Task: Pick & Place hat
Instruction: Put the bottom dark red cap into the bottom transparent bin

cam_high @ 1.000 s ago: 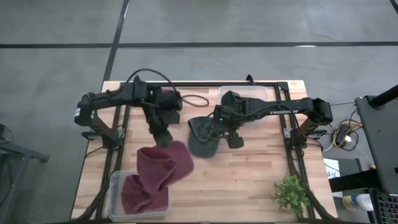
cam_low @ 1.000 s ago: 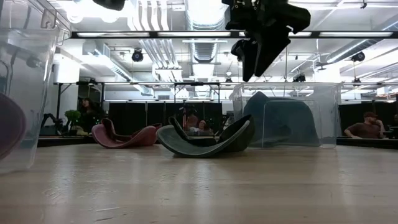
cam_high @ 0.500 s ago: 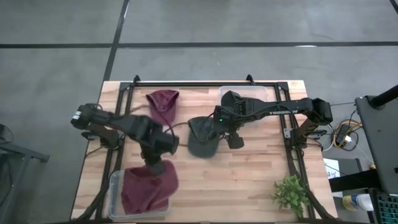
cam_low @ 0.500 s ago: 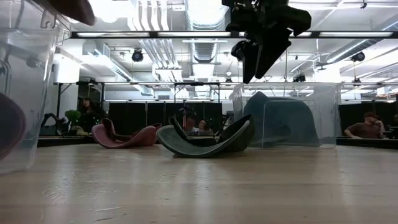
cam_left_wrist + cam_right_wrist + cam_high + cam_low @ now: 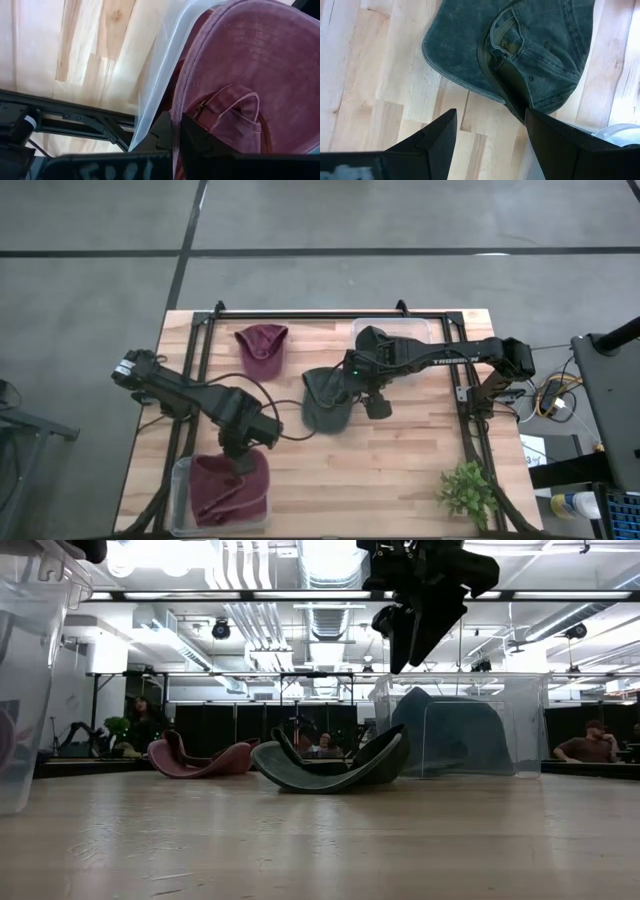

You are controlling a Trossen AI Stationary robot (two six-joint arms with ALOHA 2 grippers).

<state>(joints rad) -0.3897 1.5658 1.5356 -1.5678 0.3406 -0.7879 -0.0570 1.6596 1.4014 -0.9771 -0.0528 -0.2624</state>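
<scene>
Wooden worktop, two bins. Left gripper is clamped on a maroon hat inside the near-left bin; judged placing step, release next. Right gripper hangs open above the grey hat mid-worktop, descent pending.

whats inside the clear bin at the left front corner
Two maroon hats fill the bin, with the left gripper down over it. The hats cover the bin's floor, so whether anything lies beneath cannot be seen.
</scene>
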